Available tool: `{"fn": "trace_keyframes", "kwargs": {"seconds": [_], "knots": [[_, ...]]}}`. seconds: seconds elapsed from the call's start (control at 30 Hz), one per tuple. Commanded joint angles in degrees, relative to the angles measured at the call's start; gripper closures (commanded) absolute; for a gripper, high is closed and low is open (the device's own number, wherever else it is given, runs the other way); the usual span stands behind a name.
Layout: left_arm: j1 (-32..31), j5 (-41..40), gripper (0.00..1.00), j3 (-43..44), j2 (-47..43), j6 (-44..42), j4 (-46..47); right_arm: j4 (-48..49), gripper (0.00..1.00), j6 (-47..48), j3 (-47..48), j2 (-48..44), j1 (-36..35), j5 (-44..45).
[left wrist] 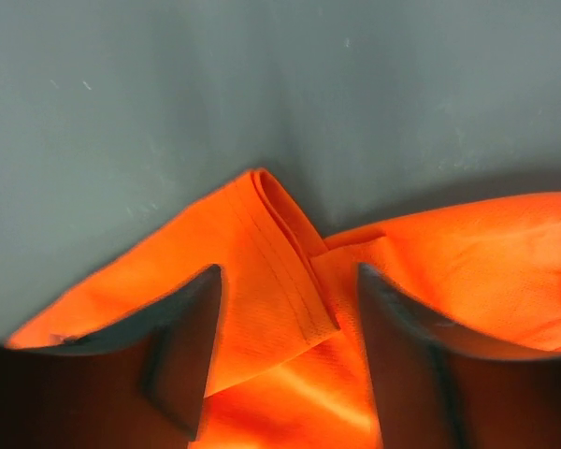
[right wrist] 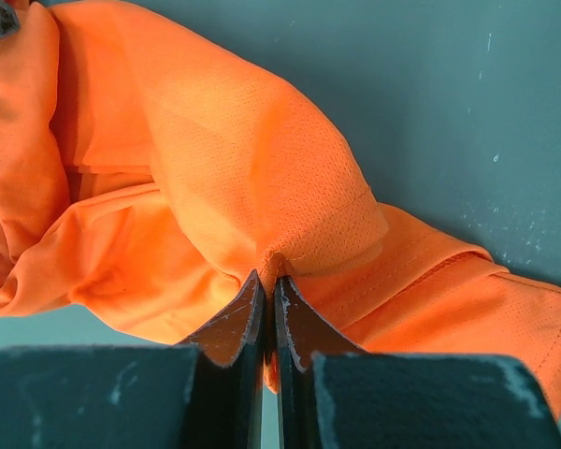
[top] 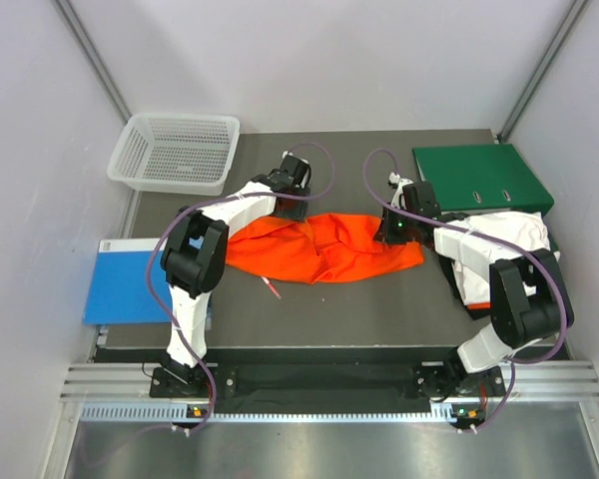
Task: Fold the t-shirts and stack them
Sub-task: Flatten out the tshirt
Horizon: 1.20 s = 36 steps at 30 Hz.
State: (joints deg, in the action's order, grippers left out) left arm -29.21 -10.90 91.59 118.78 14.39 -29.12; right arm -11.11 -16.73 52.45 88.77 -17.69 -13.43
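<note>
Pinches right end of crumpled orange t-shirt [top: 324, 249] with pressed-together right gripper [right wrist: 269, 281]; straddles hemmed fold [left wrist: 285, 243] at left end with spread left gripper [left wrist: 290, 290]; laid lengthwise left-to-right across table [top: 379, 309].

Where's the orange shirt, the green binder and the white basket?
orange t-shirt [top: 324, 249]: top view, on its crumpled middle.
green binder [top: 476, 175]: top view, on its flat cover.
white basket [top: 170, 183]: top view, on its near wall.
</note>
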Motion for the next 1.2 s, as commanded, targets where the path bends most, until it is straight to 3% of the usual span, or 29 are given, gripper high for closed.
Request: {"fn": "trace_keyframes", "kwargs": {"seconds": [0.0, 0.17, 0.27, 0.3, 0.8, 0.83, 0.87, 0.9, 0.93, 0.97, 1.03, 1.07, 1.17], "knots": [[-0.32, -1.84, 0.46, 0.61, -0.13, 0.02, -1.99, 2.85, 0.97, -0.41, 0.55, 0.7, 0.64, -0.46], [-0.23, -4.74, 0.55, -0.01, -0.74, -0.07, -3.12, 3.2, 0.97, -0.5, 0.2, 0.96, 0.91, -0.54], [-0.14, -6.94, 0.77, 0.08, -1.44, 0.2, -4.01, 3.38, 0.97, -0.58, 0.11, 0.88, 0.99, -0.89], [-0.14, -7.38, 1.0, 0.08, -2.14, 0.46, -4.01, 3.47, 0.97, -0.67, 0.11, 0.79, 0.99, -0.9], [0.47, -19.42, 1.0, -0.62, -15.5, -0.24, -4.71, 4.26, 0.95, -0.93, -0.94, -6.95, 2.57, 0.42], [0.56, -19.34, 1.0, -0.71, -16.12, -0.5, -4.37, 4.17, 0.91, -1.02, -0.51, -6.25, 2.84, 0.6], [0.65, -19.08, 1.0, -0.8, -16.65, -0.68, -4.36, 3.91, 0.79, -1.28, -0.07, -5.37, 3.27, 0.77], [0.73, -18.64, 1.0, -0.71, -16.83, -0.94, -4.36, 3.21, 0.54, -1.29, 0.46, -4.49, 3.45, 0.77], [0.74, -18.2, 1.0, -0.71, -16.83, -0.95, -4.36, 2.86, 0.43, -1.29, 1.6, -2.48, 3.45, 0.69], [0.74, -17.67, 1.0, -0.71, -16.57, -0.86, -4.45, 2.77, 0.26, -1.29, 1.78, -1.77, 3.45, 1.21], [0.74, -16.53, 1.0, -0.89, -16.3, -0.6, -4.54, 3.55, 0.14, -1.64, 1.0, -1.76, 3.46, 2.0], [0.74, -16.27, 1.0, -1.24, -16.13, -0.51, -4.54, 3.9, 0.01, -2.42, 0.21, -2.54, 3.45, 3.22], [0.74, -15.47, 1.0, -2.9, -16.13, -0.51, -3.75, 5.49, 0.0, -3.48, -3.39, -8.34, 3.45, 7.25]]}}
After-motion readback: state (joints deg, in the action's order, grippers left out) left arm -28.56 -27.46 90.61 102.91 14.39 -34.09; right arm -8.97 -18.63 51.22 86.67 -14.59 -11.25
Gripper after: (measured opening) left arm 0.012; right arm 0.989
